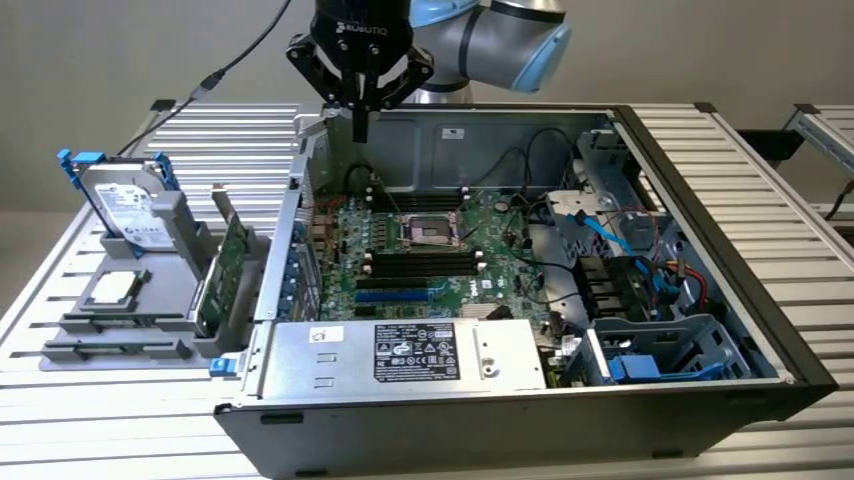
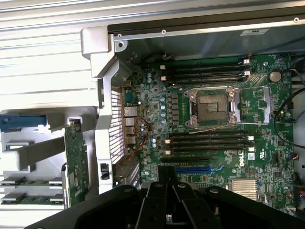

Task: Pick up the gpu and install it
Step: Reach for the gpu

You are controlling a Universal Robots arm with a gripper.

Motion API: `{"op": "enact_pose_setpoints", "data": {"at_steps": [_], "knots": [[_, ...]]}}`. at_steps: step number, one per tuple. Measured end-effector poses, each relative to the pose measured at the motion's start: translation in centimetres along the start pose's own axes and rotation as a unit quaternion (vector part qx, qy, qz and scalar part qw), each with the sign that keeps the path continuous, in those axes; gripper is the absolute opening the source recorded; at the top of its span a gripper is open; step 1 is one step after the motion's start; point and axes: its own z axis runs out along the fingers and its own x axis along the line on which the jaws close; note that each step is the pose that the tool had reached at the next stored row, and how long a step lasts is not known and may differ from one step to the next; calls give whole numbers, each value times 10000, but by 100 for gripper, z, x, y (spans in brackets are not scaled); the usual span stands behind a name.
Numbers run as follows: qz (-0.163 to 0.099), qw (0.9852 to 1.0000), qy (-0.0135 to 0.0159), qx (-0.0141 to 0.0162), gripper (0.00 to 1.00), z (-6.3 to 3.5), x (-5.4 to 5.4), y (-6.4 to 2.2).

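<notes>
The gpu (image 1: 227,268) stands on edge in a grey holder (image 1: 120,345) just outside the open computer case's side wall, at the exterior view's left, its green board face showing. In the wrist view the gpu (image 2: 76,162) is a thin green card beside the case's perforated rear panel. My gripper (image 1: 358,122) hangs above the open case, over the motherboard (image 1: 427,250), well away from the gpu. It is shut with nothing between its fingers. My gripper (image 2: 167,169) points down over the board near the blue slot (image 2: 193,169).
A silver hard drive in a blue frame (image 1: 127,205) and a small square CPU chip (image 1: 114,288) sit in the same holder. Inside the case are the CPU socket (image 1: 430,230), the power supply (image 1: 400,352), cables and a drive cage (image 1: 667,350).
</notes>
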Motion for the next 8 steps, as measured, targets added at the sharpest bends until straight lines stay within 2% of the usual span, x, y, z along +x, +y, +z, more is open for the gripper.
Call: {"op": "enact_pose_setpoints", "data": {"at_steps": [4,6,8], "knots": [[0,10000,2,1,11,0,0,0],[1,10000,30,2,11,0,-6,0],[1,10000,31,2,11,0,-6,0]]}}
